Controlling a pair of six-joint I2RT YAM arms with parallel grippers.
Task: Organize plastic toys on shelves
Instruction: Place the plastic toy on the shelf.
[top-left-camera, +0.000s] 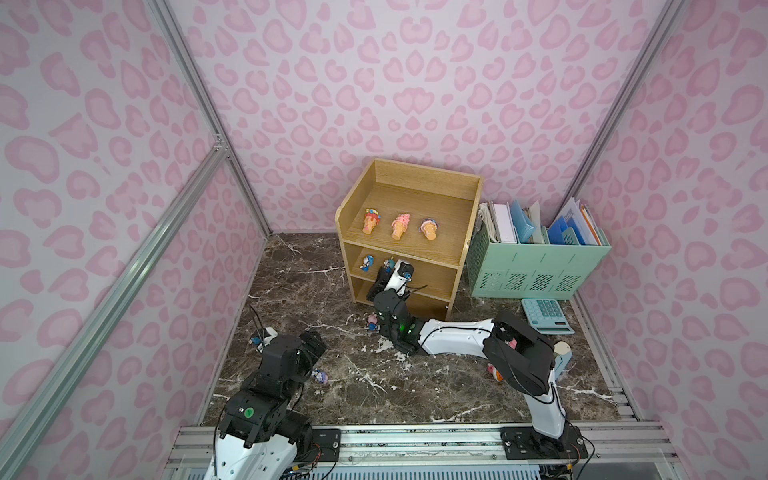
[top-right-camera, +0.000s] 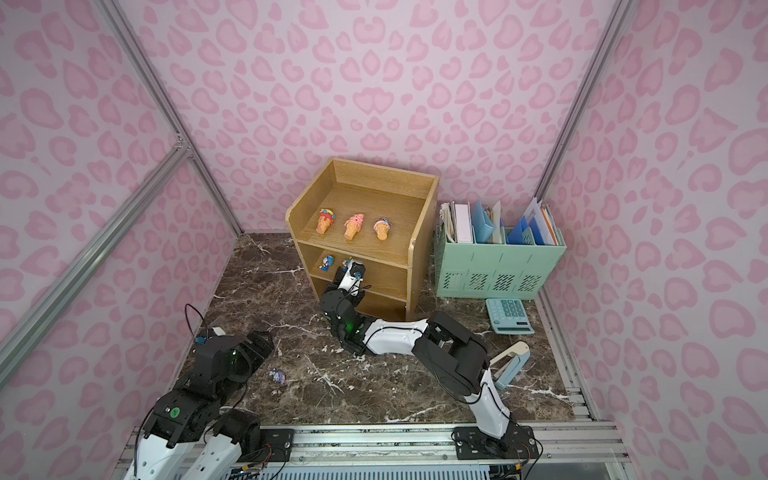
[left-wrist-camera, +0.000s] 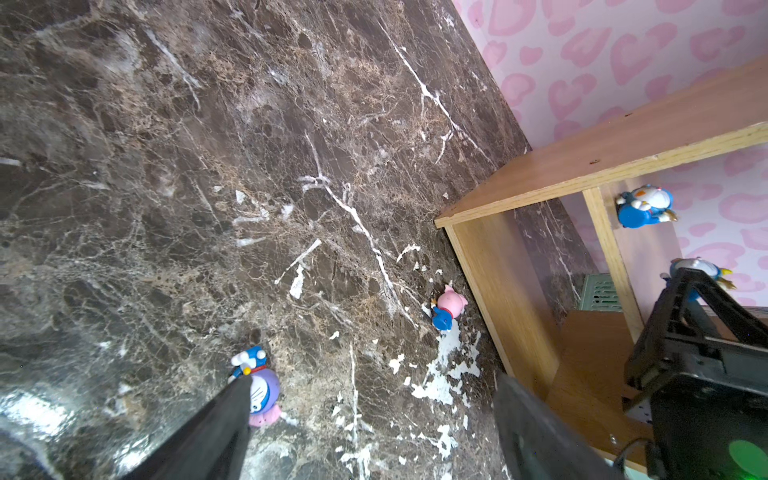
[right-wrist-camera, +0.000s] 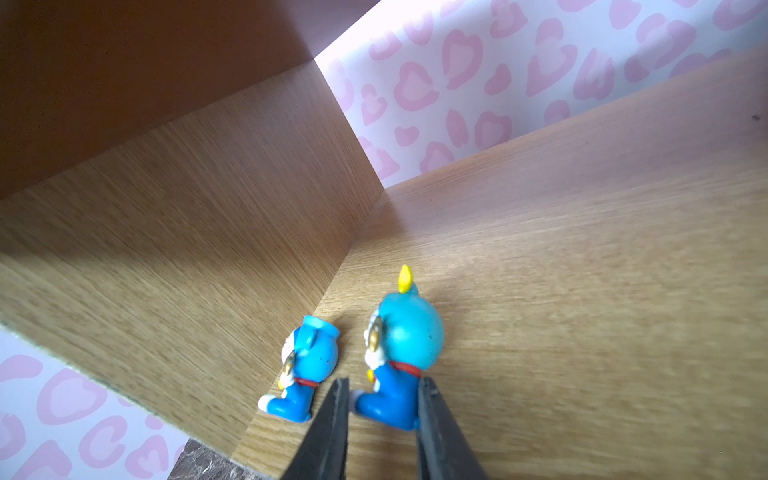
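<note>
While the left gripper (left-wrist-camera: 372, 378) is held over the table (top-left-camera: 415, 386), its jaws are spread wide and nothing is held between them. A purple and blue toy (left-wrist-camera: 262, 386) is seen lying on the table just by one finger (left-wrist-camera: 216, 428); whether it is touched cannot be told. A pink toy (left-wrist-camera: 449, 305) is found farther on, near the foot of the shelves (top-left-camera: 424, 183). On the middle shelf, the right gripper (right-wrist-camera: 383, 382) is being opened around a blue toy (right-wrist-camera: 409, 332), with a jaw on each side of its body. A second blue toy (right-wrist-camera: 309, 353) is stood just beside it. Three ice-cream cone toys (top-left-camera: 400, 226) are laid in a row on the top shelf. Marks on the calculator (top-left-camera: 546, 316) keys are too small to be read.
</note>
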